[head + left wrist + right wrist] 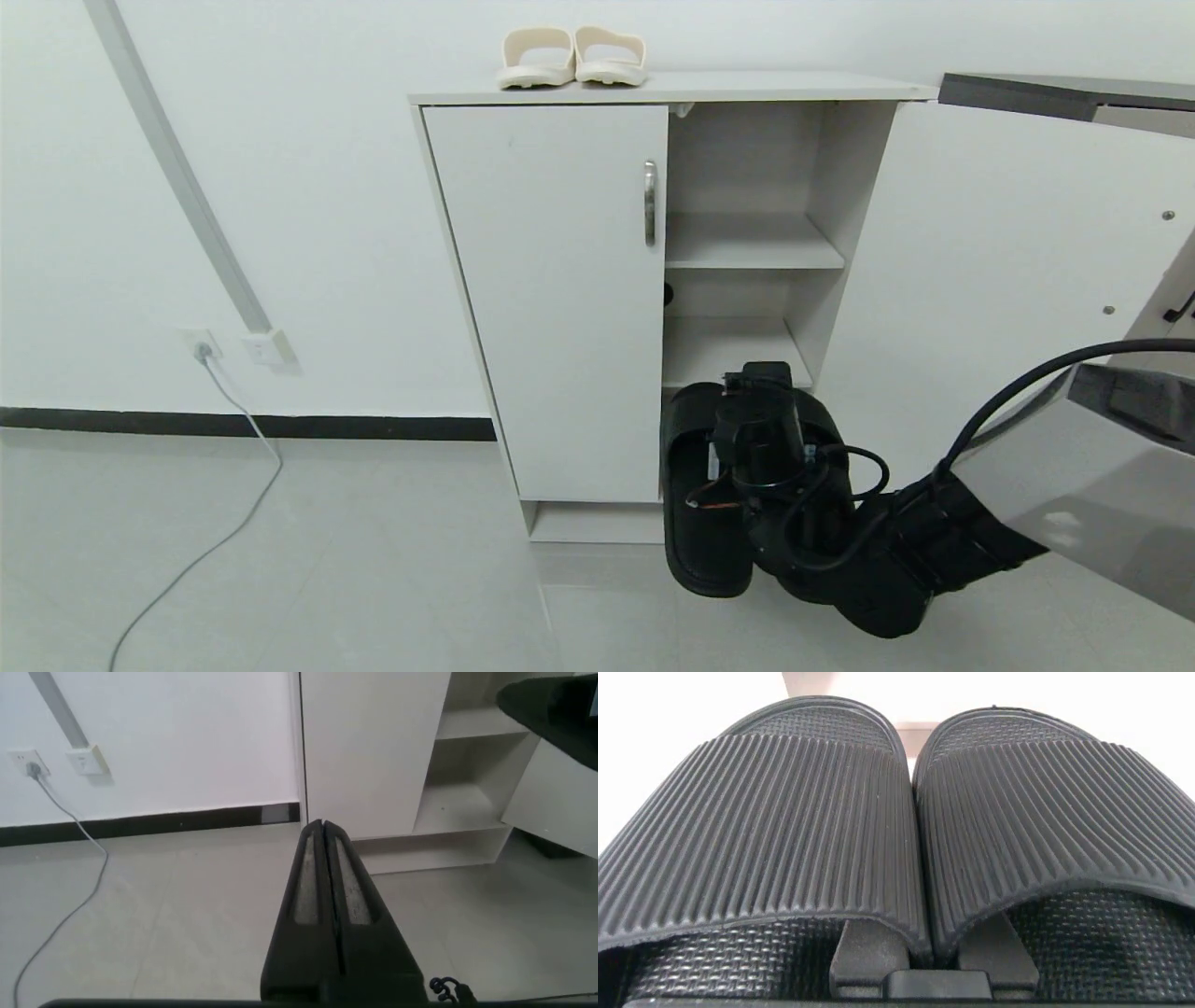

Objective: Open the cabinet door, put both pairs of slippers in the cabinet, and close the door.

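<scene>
Currently the right gripper (747, 448) is holding the pair of black ribbed rubber slippers (702, 523) low in front of the white two-door wooden cabinet (747, 89). In the right wrist view its fingers (868, 952) are sitting under the straps, one in each slipper, and are pinching the two touching inner edges between them. The black ribbed rubber slippers (785, 812) are lying side by side there, toes pointing toward the cabinet. In the head view the pair is hanging above the grey tiled floor (327, 560), just outside the open half of the cabinet, with the toe ends reaching up to the level of the lower shelf (728, 350). Whether they are touching the cabinet base is not clear.

The right-hand door (980, 280) is standing swung wide open, showing the lower shelf and the upper shelf (747, 247). The left-hand door (551, 299) is sitting closed, with a vertical metal bar handle (650, 203) at its inner edge.

The pair of beige foam slippers (572, 58) is resting on top of the cabinet, toward its left end, side by side and touching.

The left gripper (322, 831) is hanging over the floor, well apart from the cabinet, with its fingers pressed together and holding nothing.

A grey power cable (233, 504) is running from a white wall socket (201, 347) down across the floor, left of the cabinet.
</scene>
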